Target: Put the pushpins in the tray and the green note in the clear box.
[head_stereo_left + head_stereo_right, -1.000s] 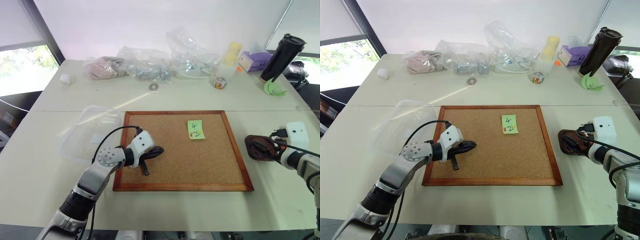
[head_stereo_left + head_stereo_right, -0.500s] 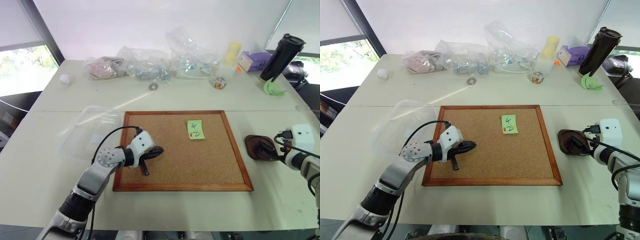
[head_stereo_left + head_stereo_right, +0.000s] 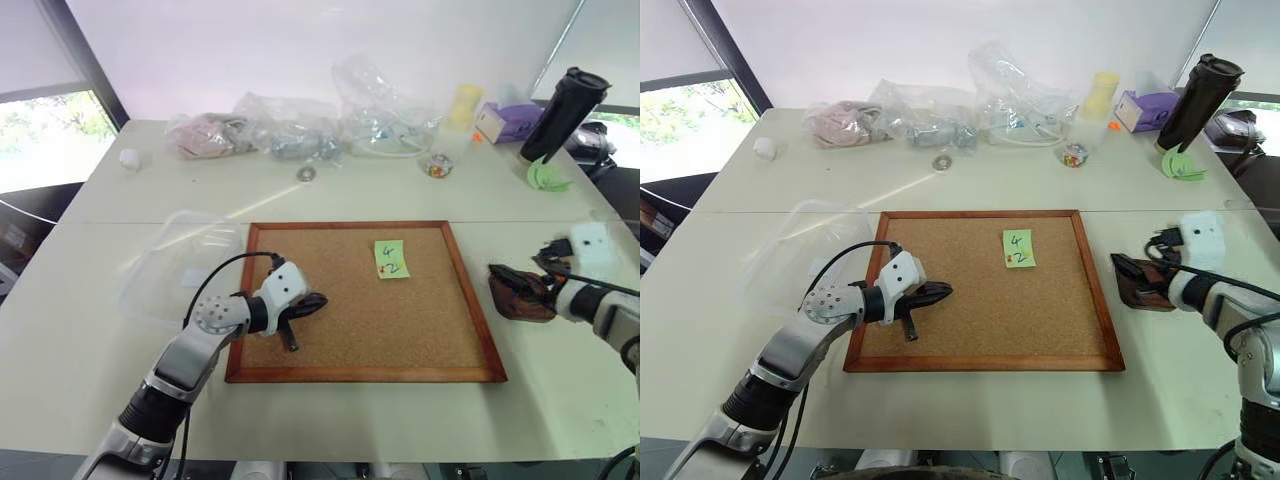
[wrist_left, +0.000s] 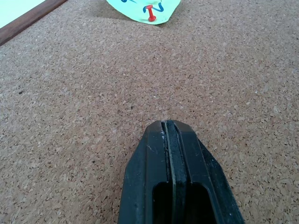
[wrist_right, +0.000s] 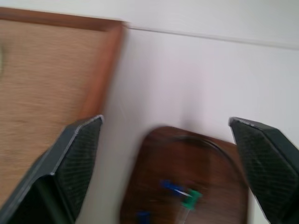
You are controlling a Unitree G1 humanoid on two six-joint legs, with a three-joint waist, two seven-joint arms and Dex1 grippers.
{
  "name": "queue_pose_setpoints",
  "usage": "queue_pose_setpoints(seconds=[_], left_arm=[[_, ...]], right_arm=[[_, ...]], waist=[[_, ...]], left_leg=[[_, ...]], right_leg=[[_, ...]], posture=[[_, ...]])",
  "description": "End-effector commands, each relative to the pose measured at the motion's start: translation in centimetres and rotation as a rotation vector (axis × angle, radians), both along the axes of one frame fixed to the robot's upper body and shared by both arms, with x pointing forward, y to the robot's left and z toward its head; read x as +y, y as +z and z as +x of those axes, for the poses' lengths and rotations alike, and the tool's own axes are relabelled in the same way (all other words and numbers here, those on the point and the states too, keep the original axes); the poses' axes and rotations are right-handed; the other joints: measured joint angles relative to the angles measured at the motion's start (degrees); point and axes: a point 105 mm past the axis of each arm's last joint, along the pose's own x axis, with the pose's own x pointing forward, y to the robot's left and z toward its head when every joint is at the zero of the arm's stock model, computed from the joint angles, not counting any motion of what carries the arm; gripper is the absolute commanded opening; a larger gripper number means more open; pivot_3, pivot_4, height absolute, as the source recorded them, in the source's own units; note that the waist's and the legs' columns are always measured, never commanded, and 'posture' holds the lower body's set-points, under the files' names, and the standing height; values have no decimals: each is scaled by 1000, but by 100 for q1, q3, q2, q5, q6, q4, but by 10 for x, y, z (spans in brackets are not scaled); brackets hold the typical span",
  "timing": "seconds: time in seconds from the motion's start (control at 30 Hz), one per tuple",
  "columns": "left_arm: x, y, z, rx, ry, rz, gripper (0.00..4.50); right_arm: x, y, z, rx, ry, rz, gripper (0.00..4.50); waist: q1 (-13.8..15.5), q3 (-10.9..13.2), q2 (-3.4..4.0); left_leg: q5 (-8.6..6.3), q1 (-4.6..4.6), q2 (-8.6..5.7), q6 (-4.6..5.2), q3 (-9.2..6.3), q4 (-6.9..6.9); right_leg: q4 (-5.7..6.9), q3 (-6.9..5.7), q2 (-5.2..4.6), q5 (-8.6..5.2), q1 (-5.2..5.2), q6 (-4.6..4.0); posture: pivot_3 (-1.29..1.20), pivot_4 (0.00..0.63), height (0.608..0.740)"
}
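Pale table [image 3: 90, 340], cork board [image 3: 400, 320] centred, clear box [image 3: 170, 270] left, tray [image 3: 520, 300] right, plastic bags [image 3: 300, 125] at far edge.

The only marks that can be made out are two dark handwritten figures on the green note [image 3: 391, 259], pinned toward two o'clock on the cork board [image 3: 366, 302]. They look like a "4" above a "2", though the scrawl is loose. The small white label on the clear box [image 3: 178, 276], at nine o'clock from the board, is too small to read.
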Motion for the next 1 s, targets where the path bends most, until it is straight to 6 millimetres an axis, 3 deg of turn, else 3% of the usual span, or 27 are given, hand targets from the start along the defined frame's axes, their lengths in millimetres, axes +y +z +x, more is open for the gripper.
queue_pose_setpoints(seconds=[0.03,0.33,0.5,0.7,0.8,1.0], left_arm=[[3,-34,-13,136,5,65,0],[3,-34,-12,131,12,66,0],[5,-34,-13,127,23,66,0],[5,-33,-14,126,34,64,0],[5,-33,-14,126,38,64,0],[5,-32,-15,126,41,62,0]], right_arm=[[39,3,4,-13,133,3,4448],[92,-17,32,-40,242,-24,4448],[106,-25,42,-54,254,-11,4448],[108,-28,50,-60,250,3,4448],[112,-28,53,-64,256,12,3600],[114,-27,53,-67,263,17,615]], waist=[[-1,0,0],[4,0,-2],[-5,0,-4],[-7,0,-4],[-12,0,-3],[-12,1,-4]], left_leg=[[0,0,0,0,0,0],[0,-3,-1,0,-1,1],[0,-6,-4,0,-1,2],[0,-6,-3,0,-1,2],[0,-4,-3,0,-1,2],[0,-7,-3,0,-1,2]], right_leg=[[0,0,0,0,0,0],[-1,0,-2,0,-5,0],[-1,0,-5,0,-7,0],[0,1,-4,0,-8,0],[0,1,-4,0,-7,0],[0,1,-4,0,-10,0]], posture=[[0,150,740],[0,150,740],[0,150,740],[0,150,740],[0,150,740],[0,150,740]])
